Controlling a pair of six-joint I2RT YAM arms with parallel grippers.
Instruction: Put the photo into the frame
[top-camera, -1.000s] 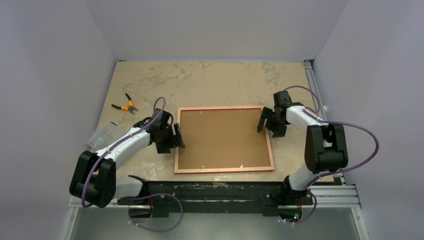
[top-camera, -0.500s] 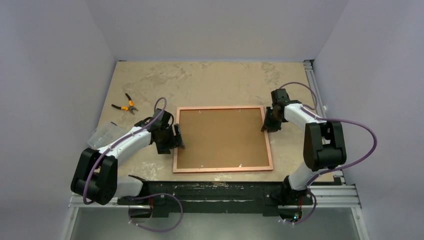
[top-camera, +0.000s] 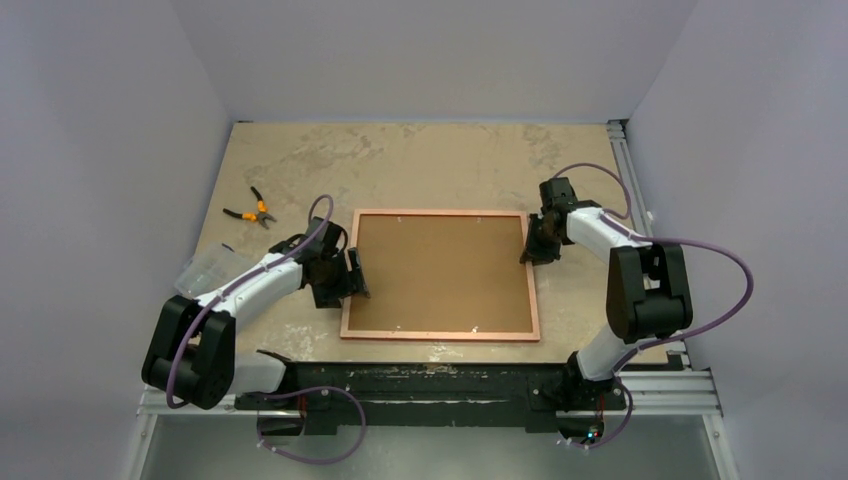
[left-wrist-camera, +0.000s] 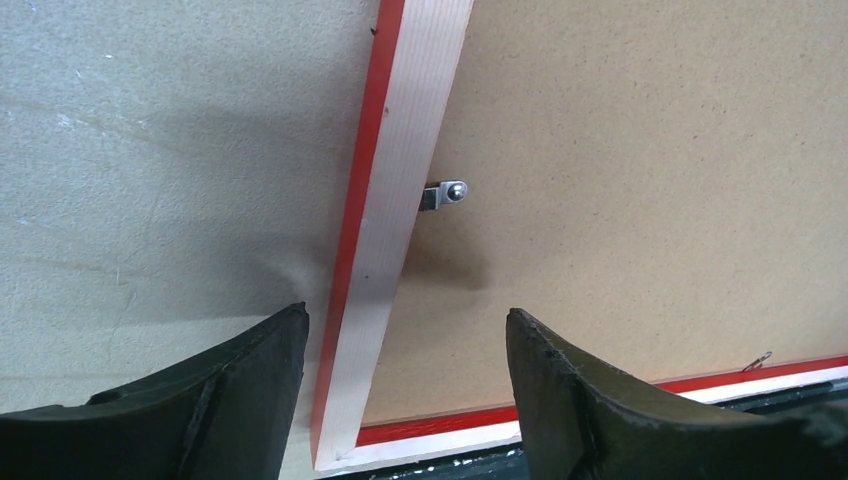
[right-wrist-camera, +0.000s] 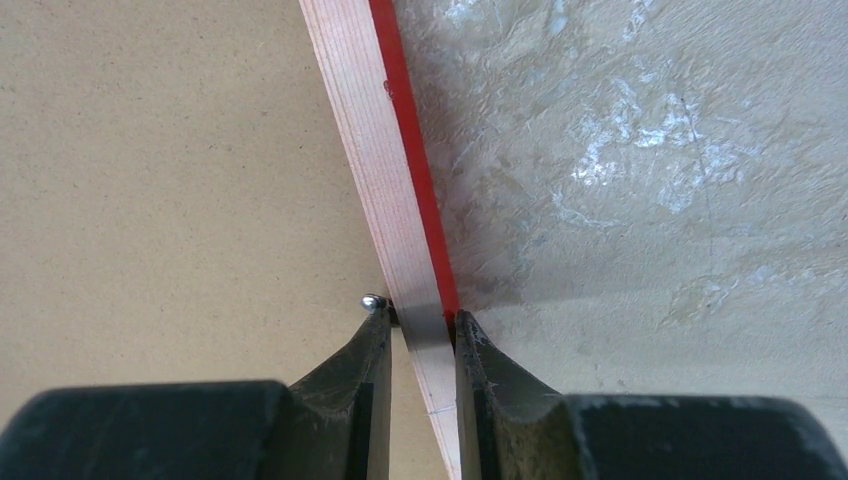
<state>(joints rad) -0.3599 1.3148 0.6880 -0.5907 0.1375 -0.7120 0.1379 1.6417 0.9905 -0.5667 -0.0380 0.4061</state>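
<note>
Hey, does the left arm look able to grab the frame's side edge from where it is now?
Probably yes. The left gripper is open, one finger on each side of the edge of the frame, with nothing else between them.

No legible text or markings anywhere

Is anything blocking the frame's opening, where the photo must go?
Yes. The backing board fills the back of the face-down frame, and a metal tab on the left rail reaches over it. No photo is in view.
</note>
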